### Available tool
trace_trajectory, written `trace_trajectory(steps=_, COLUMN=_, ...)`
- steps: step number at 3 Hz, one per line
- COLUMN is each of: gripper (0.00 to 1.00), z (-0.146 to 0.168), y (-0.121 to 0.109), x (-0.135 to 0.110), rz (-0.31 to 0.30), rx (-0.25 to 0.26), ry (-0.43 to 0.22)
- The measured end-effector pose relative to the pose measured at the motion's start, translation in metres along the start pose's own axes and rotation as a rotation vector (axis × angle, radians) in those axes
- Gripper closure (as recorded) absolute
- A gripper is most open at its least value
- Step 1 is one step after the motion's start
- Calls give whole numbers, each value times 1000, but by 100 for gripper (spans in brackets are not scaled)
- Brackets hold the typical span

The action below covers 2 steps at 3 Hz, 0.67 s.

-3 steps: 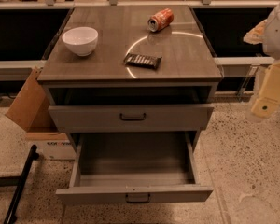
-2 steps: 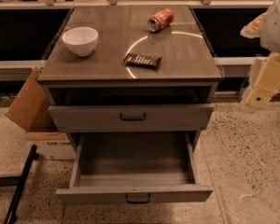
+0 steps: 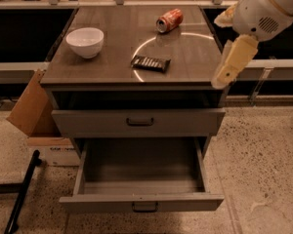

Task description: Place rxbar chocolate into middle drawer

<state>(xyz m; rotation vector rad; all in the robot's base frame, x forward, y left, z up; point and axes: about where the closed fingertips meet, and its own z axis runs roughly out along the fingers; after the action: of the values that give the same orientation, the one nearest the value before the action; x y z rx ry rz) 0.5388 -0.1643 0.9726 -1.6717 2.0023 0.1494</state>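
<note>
The rxbar chocolate (image 3: 150,63), a flat dark bar with pale lettering, lies on the cabinet top (image 3: 185,62) near its middle. The middle drawer (image 3: 97,202), the lower grey drawer front, is pulled out wide and its inside is bare. My gripper (image 3: 229,65) hangs from the pale arm at the upper right. It is over the cabinet's right front corner, to the right of the bar and apart from it. It holds nothing that I can see.
An orange-red soda can (image 3: 169,20) lies on its side at the back of the top. A white bowl (image 3: 85,42) stands at the left. The upper drawer (image 3: 185,122) is shut. A cardboard box (image 3: 31,108) and a black pole (image 3: 22,191) are on the floor at the left.
The arm and gripper have moved left, from the right edge of the view to the cabinet's right front corner. The bar, can, bowl and drawers have not moved.
</note>
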Motion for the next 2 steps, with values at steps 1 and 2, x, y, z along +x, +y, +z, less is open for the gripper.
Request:
trace_trajectory(steps=1, gripper=0, z=58, y=-31, x=-24, rz=-4, rx=-64, ry=-79)
trace_trajectory(steps=2, gripper=0, z=59, y=-31, x=-24, rz=-3, rx=-64, ry=-80)
